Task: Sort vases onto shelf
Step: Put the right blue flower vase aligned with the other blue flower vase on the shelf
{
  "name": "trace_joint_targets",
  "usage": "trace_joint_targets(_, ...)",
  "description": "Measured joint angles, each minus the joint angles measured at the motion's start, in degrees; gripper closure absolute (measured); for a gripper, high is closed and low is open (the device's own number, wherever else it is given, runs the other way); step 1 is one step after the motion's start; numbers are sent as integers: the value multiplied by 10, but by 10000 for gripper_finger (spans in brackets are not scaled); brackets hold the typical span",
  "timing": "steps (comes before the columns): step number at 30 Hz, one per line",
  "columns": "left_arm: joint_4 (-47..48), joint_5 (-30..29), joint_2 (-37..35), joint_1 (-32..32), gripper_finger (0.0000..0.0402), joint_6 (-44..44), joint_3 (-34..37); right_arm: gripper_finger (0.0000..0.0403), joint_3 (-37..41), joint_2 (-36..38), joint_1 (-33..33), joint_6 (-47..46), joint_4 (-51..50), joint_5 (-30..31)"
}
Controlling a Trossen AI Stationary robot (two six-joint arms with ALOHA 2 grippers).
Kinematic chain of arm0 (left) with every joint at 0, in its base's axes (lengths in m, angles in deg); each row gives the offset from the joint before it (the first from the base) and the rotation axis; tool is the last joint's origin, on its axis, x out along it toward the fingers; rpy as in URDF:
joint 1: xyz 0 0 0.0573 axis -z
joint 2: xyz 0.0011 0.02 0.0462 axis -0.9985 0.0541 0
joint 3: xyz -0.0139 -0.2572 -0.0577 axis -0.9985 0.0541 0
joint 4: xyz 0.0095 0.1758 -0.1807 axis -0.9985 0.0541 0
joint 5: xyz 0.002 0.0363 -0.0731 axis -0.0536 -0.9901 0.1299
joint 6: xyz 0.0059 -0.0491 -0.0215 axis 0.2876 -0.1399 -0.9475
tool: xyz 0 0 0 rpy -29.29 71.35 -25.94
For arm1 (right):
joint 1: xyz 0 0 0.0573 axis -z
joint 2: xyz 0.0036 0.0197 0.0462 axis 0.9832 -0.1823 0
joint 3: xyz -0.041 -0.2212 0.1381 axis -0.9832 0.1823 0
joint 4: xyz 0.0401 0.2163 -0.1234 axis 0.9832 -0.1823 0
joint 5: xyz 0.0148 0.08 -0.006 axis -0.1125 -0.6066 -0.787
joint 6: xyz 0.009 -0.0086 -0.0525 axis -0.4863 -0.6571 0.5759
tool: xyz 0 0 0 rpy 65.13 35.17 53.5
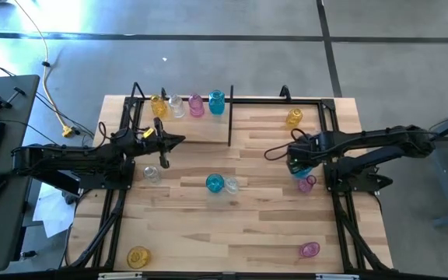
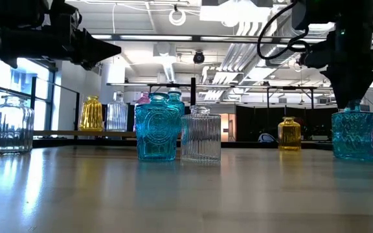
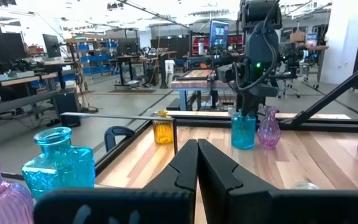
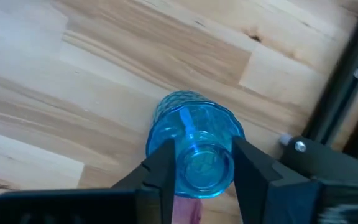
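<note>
A teal-blue vase stands upright on the wood at the table's right, and my right gripper comes down on its neck and is shut on it. In the low view the same gripper stands over that vase. A pink vase stands right beside it. On the shelf, yellow, clear, pink and blue vases stand in a row at the far left, and a yellow one on the table at the back right. My left gripper hovers shut and level at the left, touching nothing. My right gripper pinches the blue vase's neck just below the mouth, one finger on each side. The fingers come from above, pointing down. The vase stands upright with its base on the table.
A blue vase and a clear one stand mid-table, another clear one near my left arm. A yellow vase and a pink one sit near the front edge. The shelf's upright divider rod stands at its right end.
</note>
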Motion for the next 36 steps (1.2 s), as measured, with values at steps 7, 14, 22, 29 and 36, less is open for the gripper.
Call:
trace_joint_targets(7,5,-2,0,0,401,-8,0,304,-10,-1,3,55,70,-1)
trace_joint_targets(14,5,-18,0,0,401,-4,0,304,-76,-7,-4,119,111,-9)
trace_joint_targets(22,5,-19,0,0,401,-13,0,304,-272,-109,-13,268,102,3)
trace_joint_targets(29,7,-19,0,0,401,-15,0,304,-564,-272,3,476,38,4)
trace_joint_targets(36,11,-19,0,0,401,-15,0,304,-878,-463,34,677,-44,-1)
